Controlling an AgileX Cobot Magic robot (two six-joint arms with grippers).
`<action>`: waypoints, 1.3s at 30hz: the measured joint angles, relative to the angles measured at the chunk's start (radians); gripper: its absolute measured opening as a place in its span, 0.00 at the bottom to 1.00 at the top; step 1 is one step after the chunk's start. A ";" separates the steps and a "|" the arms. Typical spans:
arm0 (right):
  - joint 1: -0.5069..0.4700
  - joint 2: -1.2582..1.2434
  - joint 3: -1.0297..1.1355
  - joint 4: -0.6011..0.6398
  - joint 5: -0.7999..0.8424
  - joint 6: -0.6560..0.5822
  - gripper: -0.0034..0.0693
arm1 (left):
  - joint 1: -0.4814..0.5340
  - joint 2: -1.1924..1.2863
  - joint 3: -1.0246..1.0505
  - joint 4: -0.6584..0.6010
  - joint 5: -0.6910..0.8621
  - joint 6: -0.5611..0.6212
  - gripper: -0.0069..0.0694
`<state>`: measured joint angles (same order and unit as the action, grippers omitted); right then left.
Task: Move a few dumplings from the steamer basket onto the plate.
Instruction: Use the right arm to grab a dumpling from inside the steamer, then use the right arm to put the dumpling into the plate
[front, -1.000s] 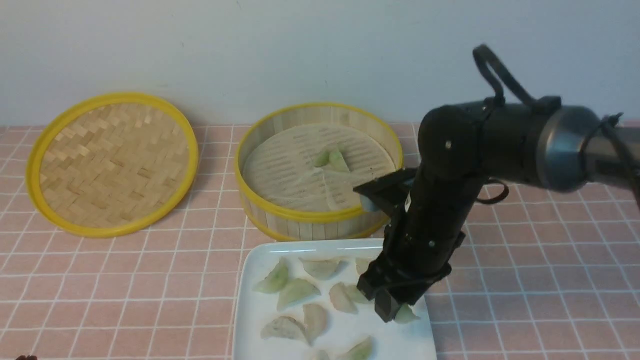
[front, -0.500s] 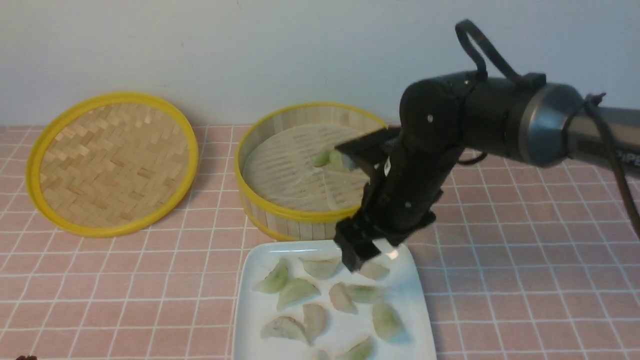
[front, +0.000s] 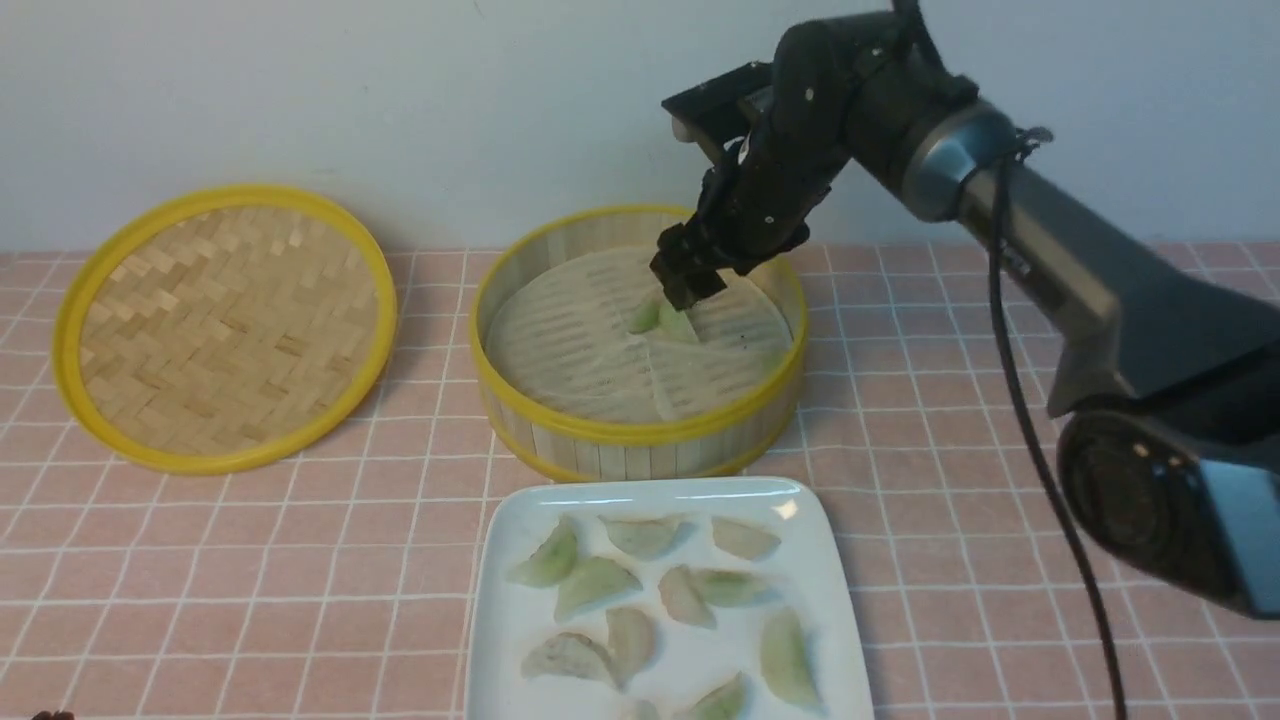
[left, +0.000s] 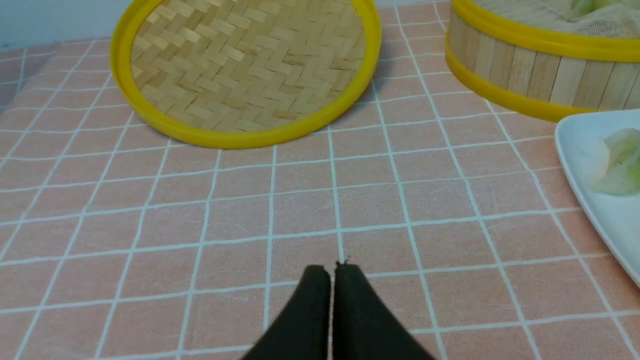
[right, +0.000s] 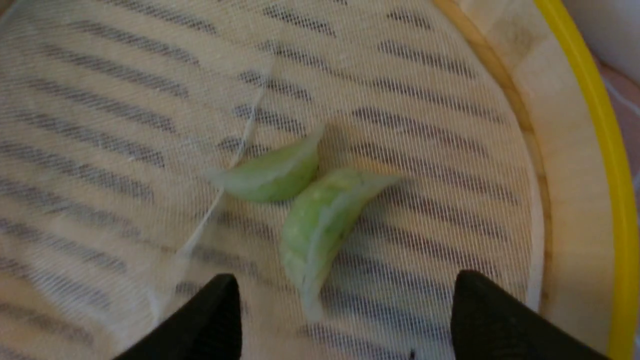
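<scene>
Front view: the dumplings (front: 660, 318) are being hovered over by the wide-jawed right gripper (front: 685, 290), lying at its seven o'clock.

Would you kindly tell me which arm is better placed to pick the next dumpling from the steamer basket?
The right arm holds its jaws open over the dumplings in the steamer basket; the left arm, jaws shut, sits over the tablecloth near the lid, away from them.

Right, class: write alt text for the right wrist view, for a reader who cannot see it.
Two pale green dumplings lie touching on the mesh liner of the steamer basket. The right gripper is open, its black fingertips either side of one dumpling's tip.
</scene>
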<state>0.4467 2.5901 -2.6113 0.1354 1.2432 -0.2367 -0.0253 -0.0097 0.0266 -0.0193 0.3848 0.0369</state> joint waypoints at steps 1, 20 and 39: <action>0.000 0.024 -0.021 0.003 0.001 -0.010 0.74 | 0.000 0.000 0.000 0.000 0.000 0.000 0.08; 0.001 0.079 -0.115 0.027 0.016 0.028 0.25 | 0.000 0.000 0.000 0.000 0.000 0.000 0.08; 0.101 -0.832 1.177 0.117 -0.025 0.119 0.25 | 0.000 0.000 0.000 0.000 0.000 0.000 0.08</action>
<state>0.5477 1.7581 -1.4340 0.2526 1.2182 -0.1175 -0.0253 -0.0097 0.0266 -0.0193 0.3848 0.0369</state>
